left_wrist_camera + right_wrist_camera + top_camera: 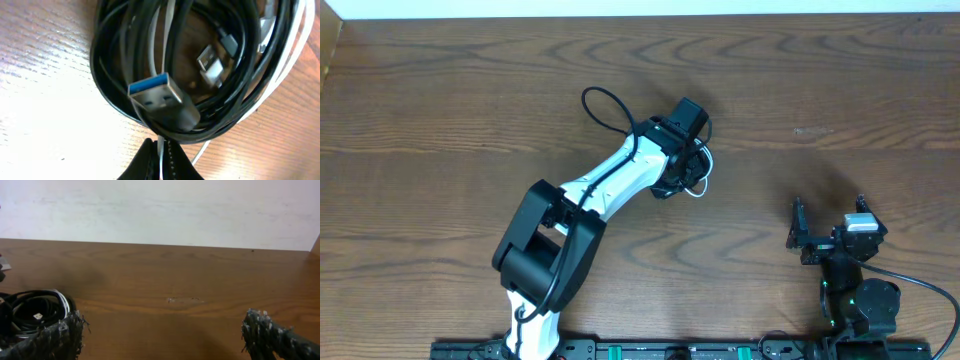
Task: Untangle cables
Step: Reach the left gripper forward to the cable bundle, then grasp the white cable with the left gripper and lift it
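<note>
Overhead looks straight down; left wrist hangs close over the cables (165,105), right wrist sees them from low, afar.

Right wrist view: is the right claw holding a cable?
No, the right claw stands wide open and empty, while the coiled cables lie farther off to one side.

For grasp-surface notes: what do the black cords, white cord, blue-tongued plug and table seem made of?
The black cords: smooth rubbery or plastic sheath, slight sheen. The white cord: likely the same sheath. The blue-tongued plug: bright metal shell, blue plastic insert, black moulded grip. The table: wood or wood-look laminate, grain visible, glare suggests a sealed finish; cannot tell which.
</note>
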